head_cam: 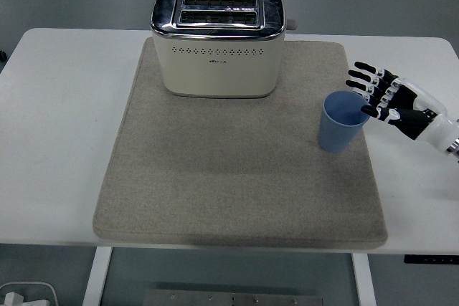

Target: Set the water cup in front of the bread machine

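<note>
A blue cup [343, 121] stands upright on the right side of the beige mat [237, 170]. A cream and chrome toaster [218, 41] sits at the mat's far middle, to the cup's upper left. My right hand [375, 92] reaches in from the right edge, fingers spread and holding nothing. Its fingertips [356, 79] hover just right of the cup's rim, very near it. The left arm does not show.
The white table [57, 120] extends past the mat on both sides. Its near edge runs along the bottom, with a power strip [25, 295] on the floor below at the left.
</note>
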You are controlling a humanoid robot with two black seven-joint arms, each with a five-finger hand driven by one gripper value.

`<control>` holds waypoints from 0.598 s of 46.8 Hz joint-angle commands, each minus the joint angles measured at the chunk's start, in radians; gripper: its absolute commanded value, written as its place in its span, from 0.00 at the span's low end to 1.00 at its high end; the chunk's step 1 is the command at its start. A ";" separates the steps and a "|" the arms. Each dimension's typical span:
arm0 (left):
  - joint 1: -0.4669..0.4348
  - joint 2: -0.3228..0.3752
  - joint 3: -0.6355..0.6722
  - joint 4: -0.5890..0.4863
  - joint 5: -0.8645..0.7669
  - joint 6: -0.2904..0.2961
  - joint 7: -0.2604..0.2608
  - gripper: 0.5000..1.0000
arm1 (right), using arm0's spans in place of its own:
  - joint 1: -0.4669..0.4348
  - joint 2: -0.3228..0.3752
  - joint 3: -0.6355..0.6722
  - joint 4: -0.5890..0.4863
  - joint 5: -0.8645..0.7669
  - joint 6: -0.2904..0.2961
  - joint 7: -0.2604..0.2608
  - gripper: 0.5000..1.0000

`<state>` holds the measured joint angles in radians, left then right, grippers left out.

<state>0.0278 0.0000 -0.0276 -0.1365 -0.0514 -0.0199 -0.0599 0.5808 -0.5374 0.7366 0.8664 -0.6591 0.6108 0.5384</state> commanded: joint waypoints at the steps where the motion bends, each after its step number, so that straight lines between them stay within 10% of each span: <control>1: 0.000 0.000 0.000 0.000 -0.001 0.000 0.000 1.00 | -0.003 0.002 -0.005 -0.001 -0.014 0.000 0.018 0.85; 28: 0.001 0.000 0.000 0.000 -0.001 0.000 0.000 1.00 | -0.033 0.016 -0.019 -0.001 -0.114 0.000 0.072 0.85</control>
<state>0.0281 0.0000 -0.0276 -0.1365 -0.0523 -0.0196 -0.0598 0.5478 -0.5217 0.7200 0.8651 -0.7590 0.6108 0.6109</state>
